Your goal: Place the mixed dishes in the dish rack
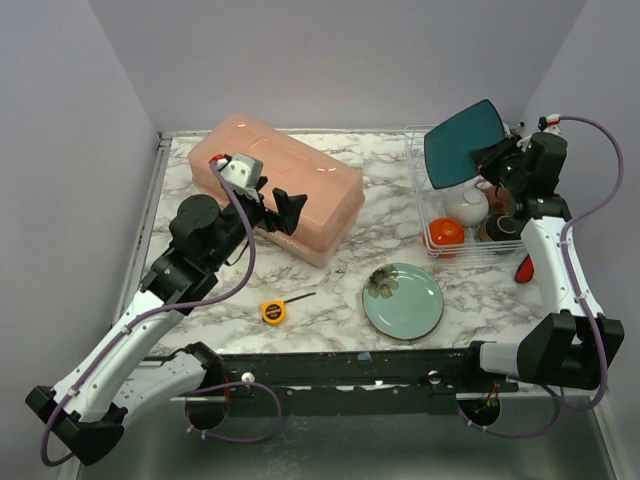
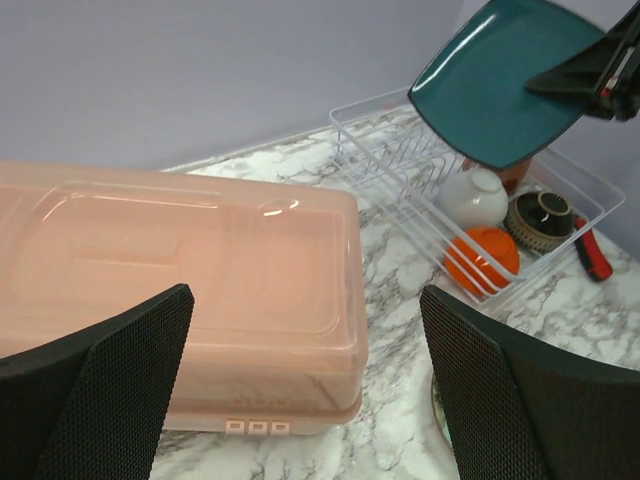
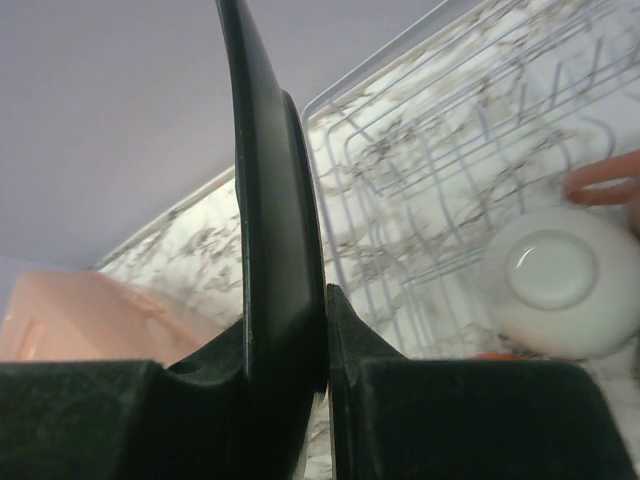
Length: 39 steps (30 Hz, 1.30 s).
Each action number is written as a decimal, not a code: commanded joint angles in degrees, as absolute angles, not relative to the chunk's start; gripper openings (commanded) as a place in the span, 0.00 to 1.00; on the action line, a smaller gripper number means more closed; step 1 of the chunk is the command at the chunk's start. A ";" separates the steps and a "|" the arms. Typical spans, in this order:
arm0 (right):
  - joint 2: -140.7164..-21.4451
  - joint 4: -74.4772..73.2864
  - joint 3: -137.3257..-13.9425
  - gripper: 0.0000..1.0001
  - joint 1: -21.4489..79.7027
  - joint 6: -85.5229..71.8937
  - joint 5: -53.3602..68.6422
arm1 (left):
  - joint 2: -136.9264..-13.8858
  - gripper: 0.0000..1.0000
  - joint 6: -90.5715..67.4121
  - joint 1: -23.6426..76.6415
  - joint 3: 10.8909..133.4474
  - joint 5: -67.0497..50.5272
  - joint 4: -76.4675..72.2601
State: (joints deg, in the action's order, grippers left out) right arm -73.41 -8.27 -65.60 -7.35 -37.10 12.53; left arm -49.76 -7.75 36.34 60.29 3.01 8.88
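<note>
Dish rack (image 2: 395, 160) holds 3 bowls (image 1: 445, 233); right claw (image 1: 488, 157) grips 1 teal plate (image 1: 458, 145).

I register a pink plastic tub (image 1: 285, 185), lid on, lying diagonally on the marbled worktop (image 1: 350, 250) toward its far-left corner. A yellow tape measure (image 1: 272, 311), tape slightly extended, lies near the near edge, left of centre. A red-handled tool (image 1: 523, 267) lies at the right edge.
</note>
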 commanded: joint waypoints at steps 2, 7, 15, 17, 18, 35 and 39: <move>-75.58 -5.77 -72.47 0.00 -7.67 -27.27 3.61 | -47.72 0.93 -3.14 36.25 54.56 2.63 2.58; -77.86 -3.61 -73.34 0.00 -7.76 -22.82 3.31 | -44.99 0.92 -2.83 36.47 50.78 1.96 -1.00; -78.92 2.73 -70.92 0.00 -7.95 -15.48 -0.48 | -45.51 0.91 -1.96 36.60 48.84 2.75 -2.91; -79.44 3.77 -70.23 0.00 -7.93 -14.32 -0.36 | -45.99 0.90 -1.80 36.56 49.19 2.72 -2.60; -79.53 4.58 -69.62 0.00 -7.91 -13.81 1.57 | -46.14 0.90 -1.85 36.55 49.29 2.68 -2.55; -84.28 12.26 -66.81 0.00 -7.93 -5.80 -2.98 | -47.15 0.89 -1.54 36.70 48.87 2.40 -2.98; -86.76 14.47 -67.28 0.00 -7.92 -5.10 -0.42 | -47.71 0.89 -1.68 36.71 49.04 2.02 -2.81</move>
State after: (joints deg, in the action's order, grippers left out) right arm -85.41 3.88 -65.36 -7.62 -6.94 -1.21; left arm -47.22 -2.28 36.49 49.30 2.87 -1.67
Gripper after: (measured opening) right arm 0.197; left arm 0.896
